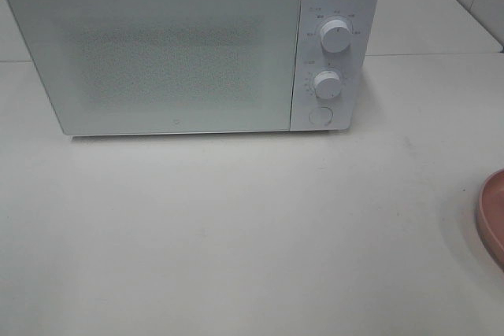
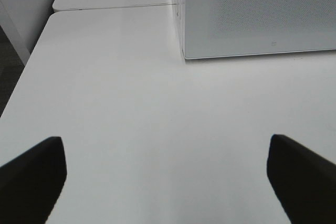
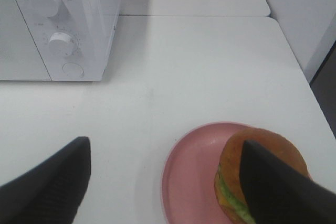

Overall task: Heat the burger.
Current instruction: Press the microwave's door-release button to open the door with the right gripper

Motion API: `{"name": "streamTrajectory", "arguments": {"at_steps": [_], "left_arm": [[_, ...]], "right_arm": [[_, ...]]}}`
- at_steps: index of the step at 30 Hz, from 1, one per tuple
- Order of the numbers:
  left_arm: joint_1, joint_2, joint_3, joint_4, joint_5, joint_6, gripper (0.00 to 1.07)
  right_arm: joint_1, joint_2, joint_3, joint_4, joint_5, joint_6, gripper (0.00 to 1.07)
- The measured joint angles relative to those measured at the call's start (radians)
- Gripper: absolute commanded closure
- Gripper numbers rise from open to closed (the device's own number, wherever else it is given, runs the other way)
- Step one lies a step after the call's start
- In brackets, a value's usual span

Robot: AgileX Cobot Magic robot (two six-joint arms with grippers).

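The burger point(image 3: 233, 174), with a golden-brown bun and green lettuce showing, sits on a pink round plate point(image 3: 191, 177) in the right wrist view. One finger of my right gripper point(image 3: 168, 182) partly covers the burger; the jaws are spread wide and hold nothing. In the exterior high view only the plate's edge point(image 1: 492, 214) shows at the far right, and the burger is out of frame. A white microwave point(image 1: 189, 45) stands at the back with its door closed. My left gripper point(image 2: 168, 182) hangs open over bare table near the microwave's left corner point(image 2: 184, 51).
The microwave has two round knobs point(image 1: 335, 37) point(image 1: 326, 84) and a round button point(image 1: 320, 116) on its right panel. The white table point(image 1: 236, 226) has a seam behind the microwave and an edge on the right point(image 3: 299, 61).
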Motion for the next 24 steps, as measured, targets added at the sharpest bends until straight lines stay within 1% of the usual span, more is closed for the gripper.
{"name": "streamTrajectory", "arguments": {"at_steps": [2,4,5,9,10,11,13,14,16,20,22,23,24], "left_arm": [[0.000,0.000,0.000,0.000,0.000,0.000,0.10],[0.000,0.000,0.000,0.000,0.000,0.000,0.10],[0.000,0.000,0.000,0.000,0.000,0.000,0.10],[0.000,0.000,0.000,0.000,0.000,0.000,0.10],[0.000,0.000,0.000,0.000,0.000,0.000,0.10],[0.000,0.000,0.000,0.000,0.000,0.000,0.10],[0.000,0.000,0.000,0.000,0.000,0.000,0.10],[0.000,0.000,0.000,0.000,0.000,0.000,0.10],[0.000,0.000,0.000,0.000,0.000,0.000,0.10],[0.000,0.000,0.000,0.000,0.000,0.000,0.10],[0.000,0.000,0.000,0.000,0.000,0.000,0.10],[0.000,0.000,0.000,0.000,0.000,0.000,0.10],[0.000,0.000,0.000,0.000,0.000,0.000,0.10]], "right_arm": [[0.000,0.040,0.015,0.000,-0.083,0.000,0.32],[0.000,0.052,0.020,-0.002,-0.115,0.000,0.32],[0.000,0.084,0.032,-0.006,-0.177,0.000,0.32],[0.000,0.133,0.048,-0.006,-0.254,0.000,0.32],[0.000,0.171,0.056,-0.006,-0.318,0.000,0.32],[0.000,0.171,0.056,-0.006,-0.318,0.000,0.32],[0.000,0.226,0.065,-0.006,-0.397,0.000,0.32],[0.000,0.226,0.065,-0.006,-0.397,0.000,0.32],[0.000,0.285,0.068,-0.006,-0.470,0.000,0.32],[0.000,0.344,0.068,-0.006,-0.542,0.000,0.32],[0.000,0.408,0.068,-0.006,-0.631,0.000,0.32],[0.000,0.408,0.068,-0.006,-0.631,0.000,0.32],[0.000,0.446,0.068,-0.006,-0.693,0.000,0.32]]}}
